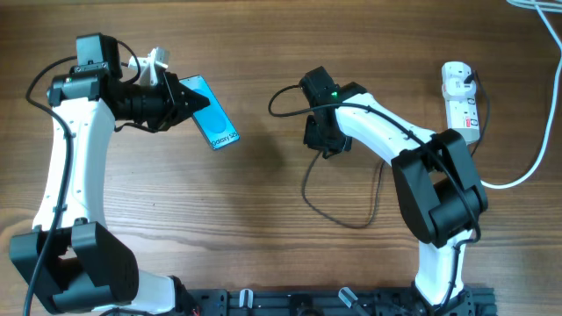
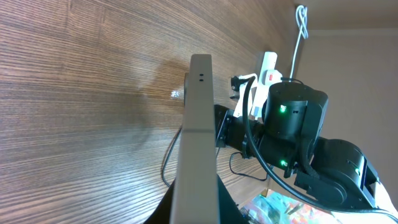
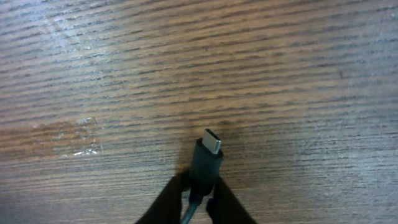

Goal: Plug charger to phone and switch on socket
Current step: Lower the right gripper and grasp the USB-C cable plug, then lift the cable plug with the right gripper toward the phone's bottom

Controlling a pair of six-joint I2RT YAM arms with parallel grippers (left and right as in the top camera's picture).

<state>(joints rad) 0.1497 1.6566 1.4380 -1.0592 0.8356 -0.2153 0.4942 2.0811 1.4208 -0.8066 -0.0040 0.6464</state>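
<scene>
My left gripper (image 1: pixel 186 98) is shut on the phone (image 1: pixel 215 114), held tilted above the table's left half with its turquoise screen up. In the left wrist view the phone's grey edge (image 2: pixel 196 137) stands between my jaws. My right gripper (image 1: pixel 314 132) is closing on the charger's plug (image 3: pixel 206 163), its metal tip pointing away over bare wood. The black charger cable (image 1: pixel 338 215) loops on the table below the right arm. The white socket (image 1: pixel 461 104) lies at the far right with a black plug in it.
A thick white lead (image 1: pixel 549 114) runs from the socket along the right edge. The wooden table (image 1: pixel 263 219) lies between the two arms. The right arm shows at the right of the left wrist view (image 2: pixel 298 143).
</scene>
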